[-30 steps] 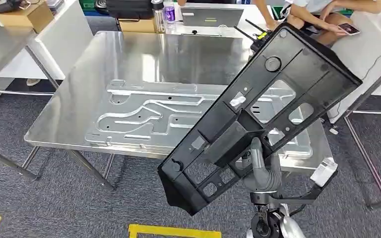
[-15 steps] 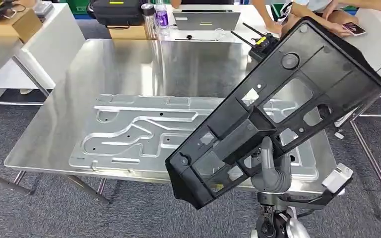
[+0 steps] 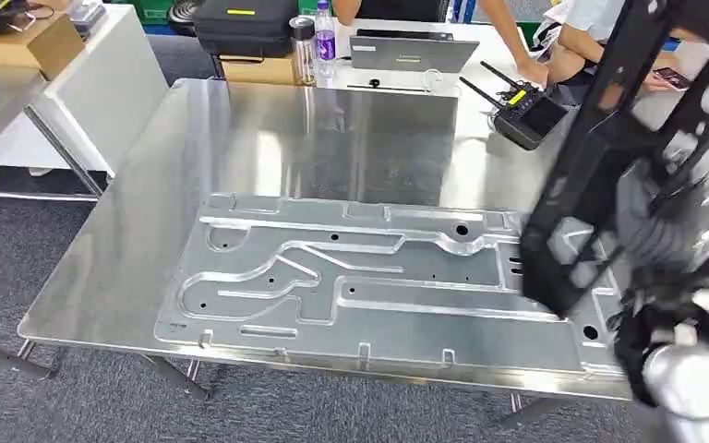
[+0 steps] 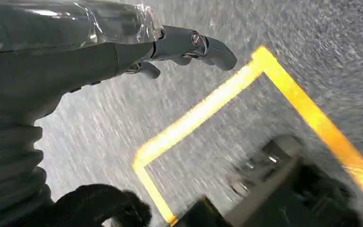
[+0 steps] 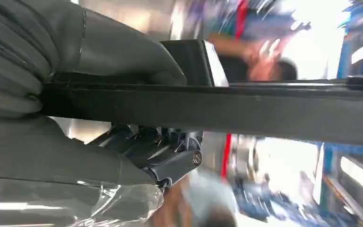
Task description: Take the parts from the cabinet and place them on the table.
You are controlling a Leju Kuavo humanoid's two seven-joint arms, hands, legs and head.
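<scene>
One black plastic panel point(image 3: 609, 138) is gripped by the right hand point(image 5: 123, 142), the thumb pressed on one face of its edge and the darker fingers point(image 5: 170, 161) curled under the other, as the right wrist view shows. Against the head views of a second and half a second ago, the panel has been swung from a broad slanted pose in front of the body to a steep, nearly edge-on pose at the right of the picture, blurred by motion, and it is held in the air over the right end of the steel table point(image 3: 240, 129), not yet resting on anything. The whole scene has also shifted between those pictures, so the camera is judged to have moved as well, with the table now more squarely ahead. On the table a large stamped metal sheet point(image 3: 369, 277) is lying flat, and the panel overlaps its right end in the head view. The left hand point(image 4: 123, 56) is seen hanging over grey carpet and yellow floor tape point(image 4: 264, 90), fingers apart and holding nothing. The carry is judged almost finished: the panel has still to be lowered and laid down, probably with its tilt brought flatter first, before the grip can be loosened.
</scene>
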